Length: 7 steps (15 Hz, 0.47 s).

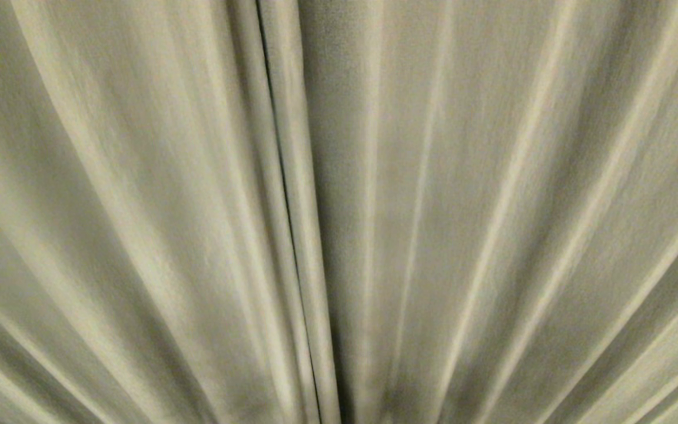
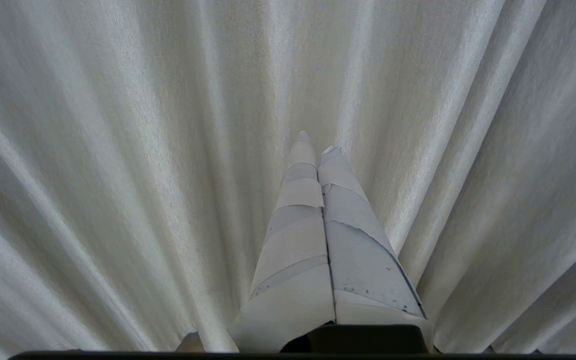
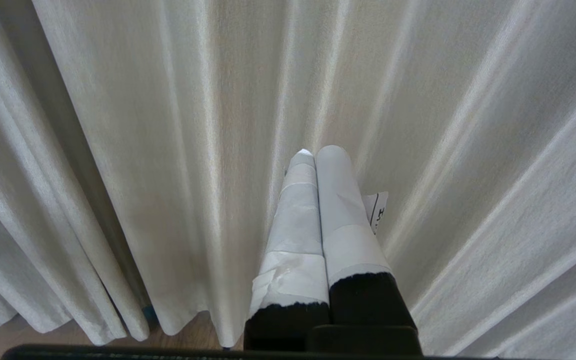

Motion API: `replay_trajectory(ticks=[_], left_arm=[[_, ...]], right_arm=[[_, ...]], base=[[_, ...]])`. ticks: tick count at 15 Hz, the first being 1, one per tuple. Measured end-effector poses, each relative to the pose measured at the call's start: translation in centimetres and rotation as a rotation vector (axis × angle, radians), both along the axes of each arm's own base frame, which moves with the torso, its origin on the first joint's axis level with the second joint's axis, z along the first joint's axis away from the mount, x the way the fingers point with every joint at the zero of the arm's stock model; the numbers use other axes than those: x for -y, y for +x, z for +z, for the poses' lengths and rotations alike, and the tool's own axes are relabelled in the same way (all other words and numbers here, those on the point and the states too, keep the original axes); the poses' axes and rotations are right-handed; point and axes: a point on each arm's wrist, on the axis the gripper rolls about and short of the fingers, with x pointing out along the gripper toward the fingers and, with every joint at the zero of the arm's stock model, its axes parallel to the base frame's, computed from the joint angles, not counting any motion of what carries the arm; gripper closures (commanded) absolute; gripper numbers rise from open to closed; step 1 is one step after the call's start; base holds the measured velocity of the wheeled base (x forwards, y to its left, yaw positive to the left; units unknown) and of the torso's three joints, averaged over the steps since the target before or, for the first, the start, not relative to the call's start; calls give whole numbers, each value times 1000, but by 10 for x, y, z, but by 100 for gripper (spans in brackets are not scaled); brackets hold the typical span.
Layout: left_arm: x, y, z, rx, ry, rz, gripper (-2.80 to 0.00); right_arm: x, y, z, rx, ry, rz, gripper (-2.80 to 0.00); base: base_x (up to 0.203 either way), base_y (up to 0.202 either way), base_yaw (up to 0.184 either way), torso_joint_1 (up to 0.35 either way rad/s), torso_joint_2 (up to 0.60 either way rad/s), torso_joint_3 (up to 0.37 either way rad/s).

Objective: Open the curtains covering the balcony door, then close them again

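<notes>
1. The thick cream-beige pleated curtains [image 1: 492,206] fill the whole head view, fully drawn. The two panels meet at a dark seam [image 1: 283,194] just left of centre, and no balcony door shows.
2. Left gripper [image 2: 318,142] and right gripper [image 3: 320,152], both with white-taped fingers, are pinched fully shut on nothing, tips near the folds.
3. I'd go for that seam first: spread one gripper's fingers and grab a panel's leading edge rather than a mid-panel pleat.
4. Pull sideways steadily, since thick fabric probably bunches and slips.
</notes>
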Motion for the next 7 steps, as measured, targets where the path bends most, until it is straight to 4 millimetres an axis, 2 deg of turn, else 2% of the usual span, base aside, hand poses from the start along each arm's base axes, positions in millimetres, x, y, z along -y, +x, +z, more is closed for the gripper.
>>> replay_trajectory(ticks=[7], left_arm=[[0, 0, 0, 0, 0, -2, 0]], right_arm=[[0, 0, 0, 0, 9, -2, 0]], base=[[0, 0, 0, 0, 0, 0]])
